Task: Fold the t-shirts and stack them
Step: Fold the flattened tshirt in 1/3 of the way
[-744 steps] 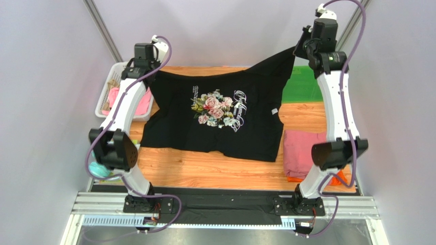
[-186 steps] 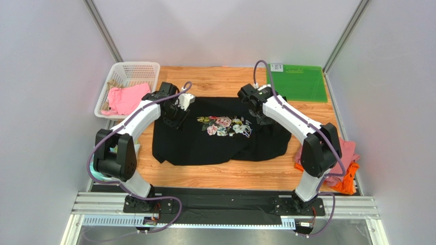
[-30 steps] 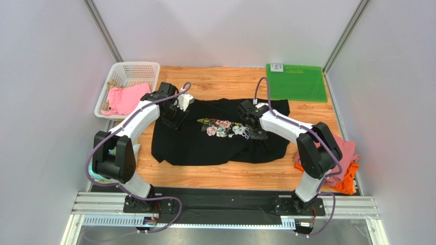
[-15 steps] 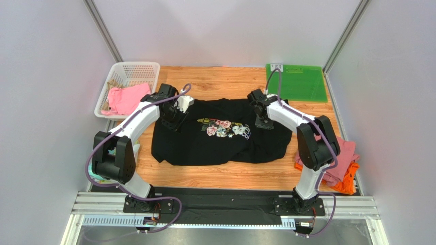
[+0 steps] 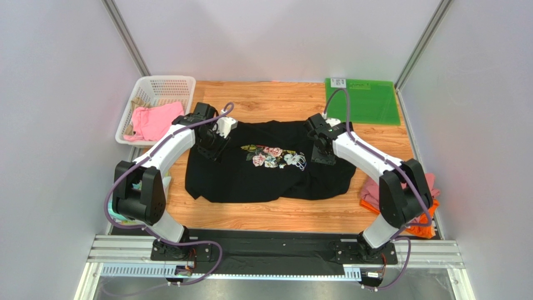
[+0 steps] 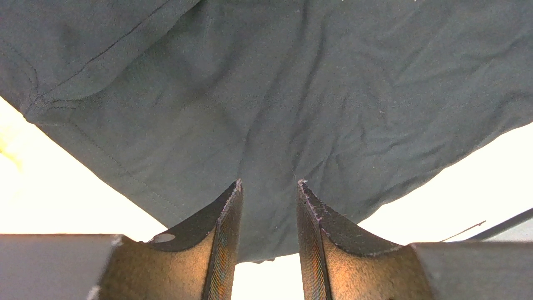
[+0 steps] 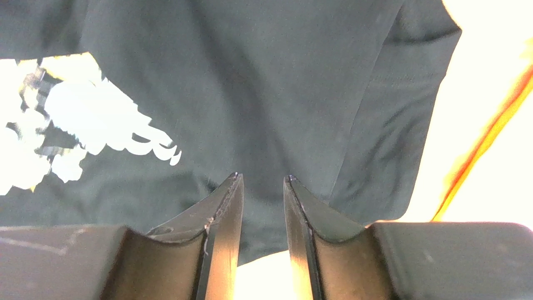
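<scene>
The large black t-shirt point(image 5: 263, 178) lies partly folded in the middle of the table, floral print point(image 5: 274, 155) facing up. My left gripper point(image 5: 210, 149) hovers over its left part, jaws apart, only black cloth point(image 6: 281, 94) beneath them. Over the shirt's right part my right gripper point(image 5: 323, 155) also stands open; its wrist view shows black cloth point(image 7: 281, 94) below and nothing between the fingers. A pink t-shirt point(image 5: 430, 184) lies on an orange one point(image 5: 418, 226) at the table's right edge, partly hidden by the right arm. Another pink garment point(image 5: 153, 120) lies in the basket.
A white basket point(image 5: 164, 82) stands at the back left corner. A flat green mat point(image 5: 363, 101) lies at the back right. Bare wood shows behind the shirt and along the near edge.
My right gripper has come down over the shirt's right part and its jaws have parted a little. The left arm has come down and its jaws have opened.
</scene>
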Robot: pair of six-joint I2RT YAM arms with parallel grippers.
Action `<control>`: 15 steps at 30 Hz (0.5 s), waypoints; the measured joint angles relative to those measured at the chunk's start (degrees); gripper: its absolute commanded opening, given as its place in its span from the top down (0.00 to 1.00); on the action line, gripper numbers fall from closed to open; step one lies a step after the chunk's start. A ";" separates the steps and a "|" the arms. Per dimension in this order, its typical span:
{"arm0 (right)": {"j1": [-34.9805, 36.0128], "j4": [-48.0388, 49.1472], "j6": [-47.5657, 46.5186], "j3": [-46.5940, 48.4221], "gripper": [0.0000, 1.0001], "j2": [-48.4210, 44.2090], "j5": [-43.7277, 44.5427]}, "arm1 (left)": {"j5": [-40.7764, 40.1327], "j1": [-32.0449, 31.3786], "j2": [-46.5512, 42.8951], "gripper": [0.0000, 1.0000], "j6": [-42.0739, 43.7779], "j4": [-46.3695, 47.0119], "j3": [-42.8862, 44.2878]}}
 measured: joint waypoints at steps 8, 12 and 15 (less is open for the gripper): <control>1.05 -0.11 1.44 -3.17 0.65 -0.37 -2.58 | 0.13 0.00 0.00 0.57 -0.04 -0.04 0.00; 1.07 -0.22 1.88 -3.19 0.65 1.14 -2.67 | -0.20 0.00 0.00 0.57 -0.07 0.02 0.00; 1.11 -0.96 3.04 -4.52 0.64 0.74 -2.14 | -0.83 0.00 0.00 0.57 -0.11 0.31 0.00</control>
